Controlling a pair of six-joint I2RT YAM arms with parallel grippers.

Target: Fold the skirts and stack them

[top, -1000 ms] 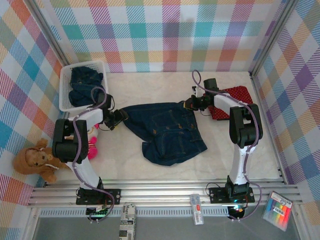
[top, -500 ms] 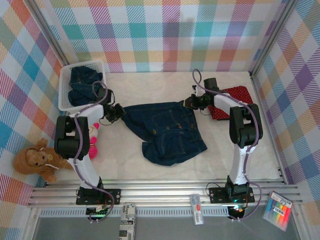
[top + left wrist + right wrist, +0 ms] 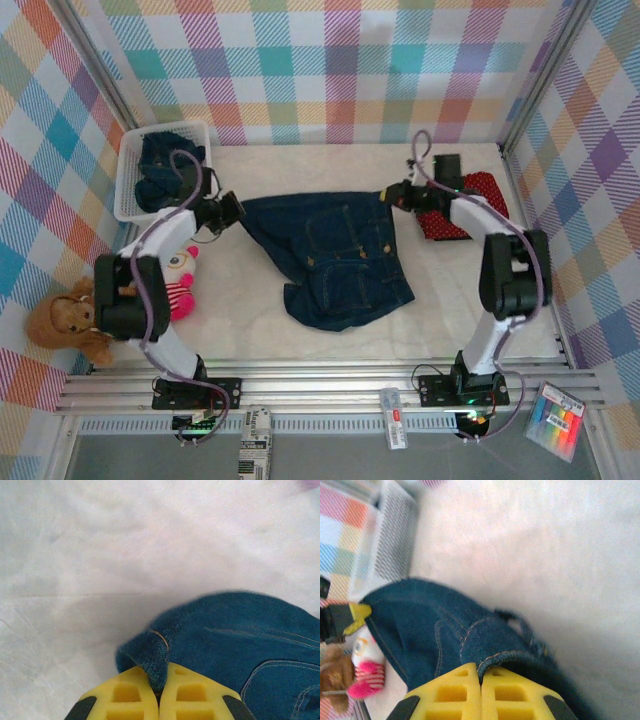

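While its hem lies crumpled on the table (image 3: 250,320) nearest the arm bases, the dark blue denim skirt (image 3: 335,255) has its waistband stretched left to right between both grippers: left gripper (image 3: 236,210) pinched shut on one corner, right gripper (image 3: 391,196) on the other. Beyond, a red dotted skirt (image 3: 488,184) lies under the right arm

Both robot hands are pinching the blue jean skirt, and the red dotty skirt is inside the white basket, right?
Not quite. The red dotty skirt lies on the table at the far right, as the top external view shows; the white basket holds dark blue cloth. The left gripper and right gripper do pinch the blue jean skirt.
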